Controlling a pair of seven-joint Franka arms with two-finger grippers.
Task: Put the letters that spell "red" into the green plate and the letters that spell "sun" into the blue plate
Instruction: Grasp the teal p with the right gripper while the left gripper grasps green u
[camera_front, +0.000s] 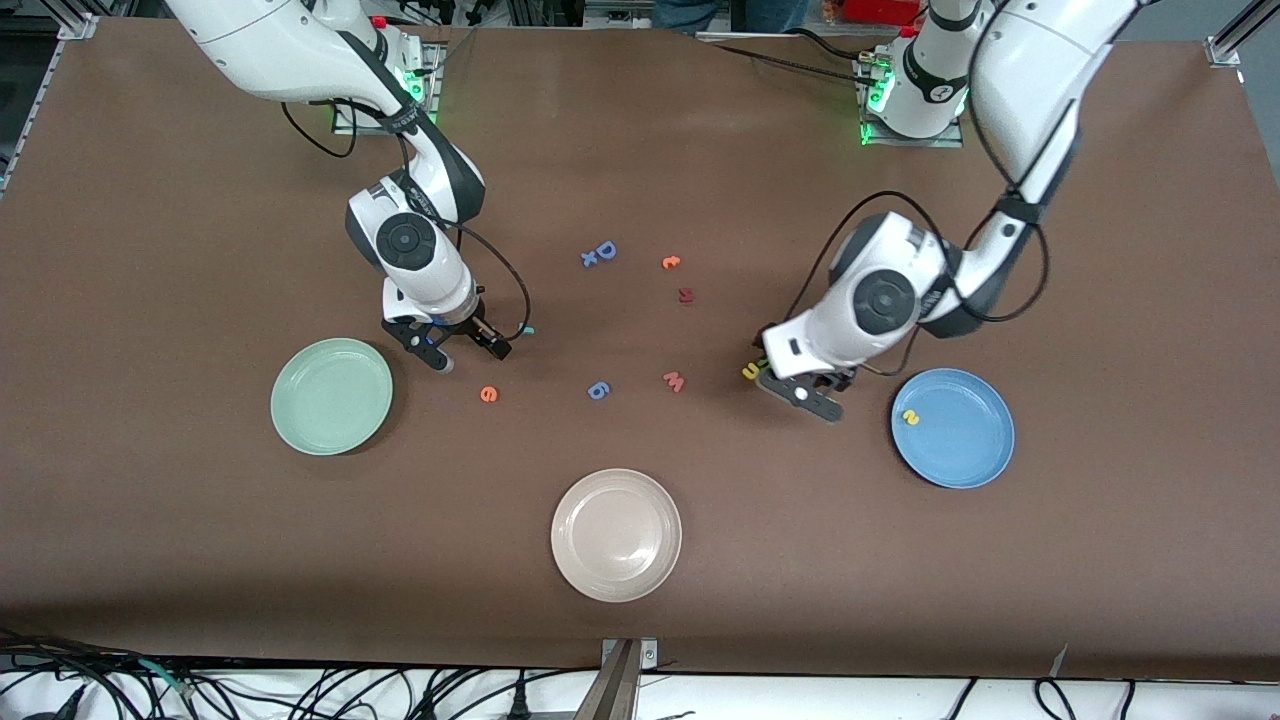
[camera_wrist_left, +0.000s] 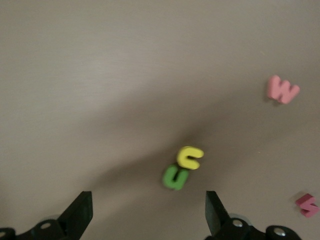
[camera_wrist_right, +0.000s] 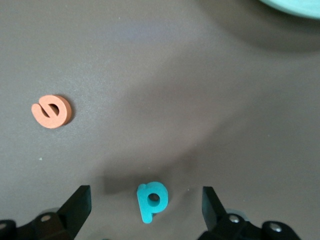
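Bench (camera_front: 150, 250) is seen w/ green plate (camera_front: 331, 396) toward right arm's end and blue plate (camera_front: 952, 428) toward left arm's end; a yellow "s" (camera_front: 910, 417) is seen in the blue one. Right end effector (camera_wrist_right: 145, 200) is held wide just over teal "d" (camera_wrist_right: 152, 200), orange "e" (camera_wrist_right: 52, 111) nearby on bench. Left end effector (camera_wrist_left: 148, 207) is held wide above yellow "u" (camera_wrist_left: 189, 157) and green "n" (camera_wrist_left: 175, 177), which are touching.

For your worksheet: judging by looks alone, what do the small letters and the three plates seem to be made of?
Orange e, teal d: probably foam; thick, matte, soft rounded edges.
Green plate, blue plate, beige plate: likely hard plastic or melamine; smooth, uniformly coloured, with a faint sheen on the raised rims. It cannot be told for sure.
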